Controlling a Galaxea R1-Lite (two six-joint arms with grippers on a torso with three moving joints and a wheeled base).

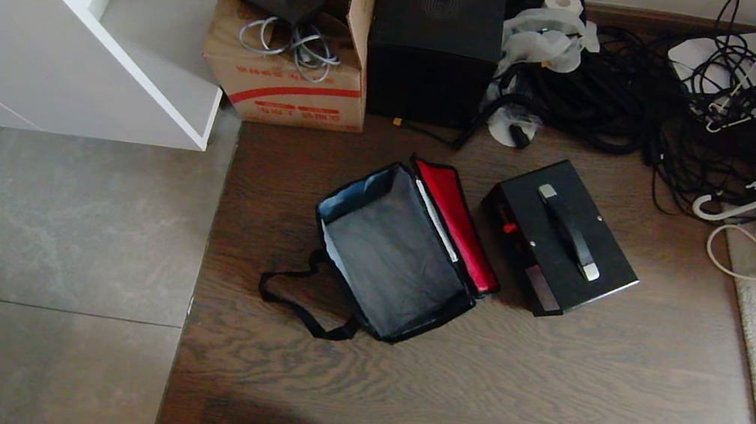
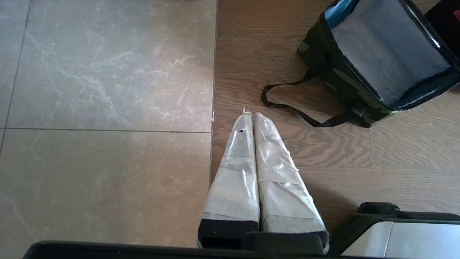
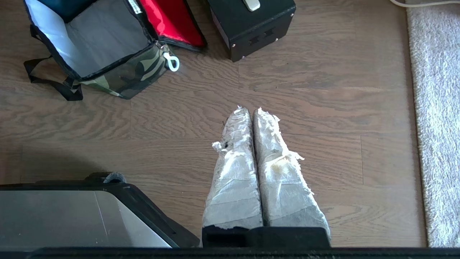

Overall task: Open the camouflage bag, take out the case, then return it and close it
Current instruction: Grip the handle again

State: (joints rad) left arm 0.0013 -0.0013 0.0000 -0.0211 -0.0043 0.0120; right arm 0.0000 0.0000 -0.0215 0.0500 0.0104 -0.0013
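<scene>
On the wooden floor (image 1: pixel 470 393) before you, take the camouflage bag (image 1: pixel 394 252) as your landmark: it stands open, its red-lined lid (image 1: pixel 456 224) folded back toward the case (image 1: pixel 560 237), its grey interior bare. The white shelf unit (image 1: pixel 68 11) rises well beyond the bag toward its far left, with the red-striped cardboard box (image 1: pixel 287 69) and the taller black box (image 1: pixel 436 35) behind the bag. The case sits just beside the open lid, upright on the floor with its handle (image 1: pixel 568 231) on top. The bag's black strap (image 1: pixel 302 306) trails onto the floor from its near end. Your left gripper (image 2: pixel 251 117) hangs over the floor short of that strap, taped fingers pressed together, gripping nothing. Your right gripper (image 3: pixel 250 111) hangs nearer you than the bag and case, likewise closed and empty.
</scene>
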